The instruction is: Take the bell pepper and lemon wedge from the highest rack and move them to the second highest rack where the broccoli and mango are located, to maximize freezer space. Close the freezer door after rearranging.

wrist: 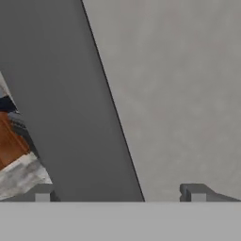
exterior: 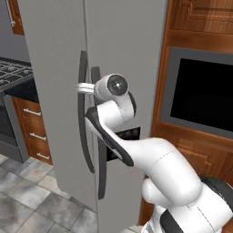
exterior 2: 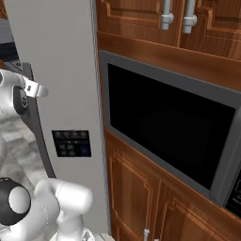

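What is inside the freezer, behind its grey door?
Nothing inside can be seen: the freezer door is ajar but covers the racks. On its front I see only the dark curved handle, with the open fingers either side of it.

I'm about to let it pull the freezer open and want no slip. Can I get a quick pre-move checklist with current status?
1. Tool open: ok, fingertips stand wide apart.
2. Tool at the freezer door's handle: ok, the hand sits right at it in the left base view.
3. Handle between the fingertips: ok, the hand view shows the dark bar running between them.
4. Freezer door still shut: no, it stands ajar.
5. Bell pepper and lemon wedge positions: cannot tell, hidden behind the door.
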Available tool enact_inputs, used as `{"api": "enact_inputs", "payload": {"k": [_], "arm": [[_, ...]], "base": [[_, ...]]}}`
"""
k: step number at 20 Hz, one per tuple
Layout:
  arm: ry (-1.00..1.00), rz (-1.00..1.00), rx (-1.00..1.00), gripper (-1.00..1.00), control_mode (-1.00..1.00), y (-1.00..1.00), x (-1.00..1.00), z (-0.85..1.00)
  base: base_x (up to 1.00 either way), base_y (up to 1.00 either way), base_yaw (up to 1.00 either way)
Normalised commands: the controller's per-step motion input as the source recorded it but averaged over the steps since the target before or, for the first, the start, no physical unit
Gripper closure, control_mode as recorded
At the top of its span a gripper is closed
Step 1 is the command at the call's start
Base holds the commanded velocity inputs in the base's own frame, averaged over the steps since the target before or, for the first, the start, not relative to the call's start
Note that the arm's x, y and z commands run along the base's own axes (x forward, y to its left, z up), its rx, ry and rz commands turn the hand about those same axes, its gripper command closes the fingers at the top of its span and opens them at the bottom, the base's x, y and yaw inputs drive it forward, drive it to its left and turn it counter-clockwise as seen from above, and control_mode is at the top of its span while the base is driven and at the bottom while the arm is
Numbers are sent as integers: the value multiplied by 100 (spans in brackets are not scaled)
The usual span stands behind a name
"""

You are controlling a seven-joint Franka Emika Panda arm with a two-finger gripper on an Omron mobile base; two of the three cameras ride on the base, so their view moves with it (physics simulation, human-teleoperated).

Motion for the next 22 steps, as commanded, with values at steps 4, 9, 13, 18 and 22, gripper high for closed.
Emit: {"api": "enact_inputs", "payload": {"k": [4,9,13,18,22], "arm": [[0,-33,0,-100,-100,26,70,15],[2,-28,0,-100,-100,15,68,17],[2,-20,0,-100,-100,0,65,3],[0,-15,0,-100,-100,-11,64,0],[0,-9,0,-100,-100,-16,63,0]], "base": [[0,0,0],[0,0,0],[0,0,0],[0,0,0],[0,0,0]]}}
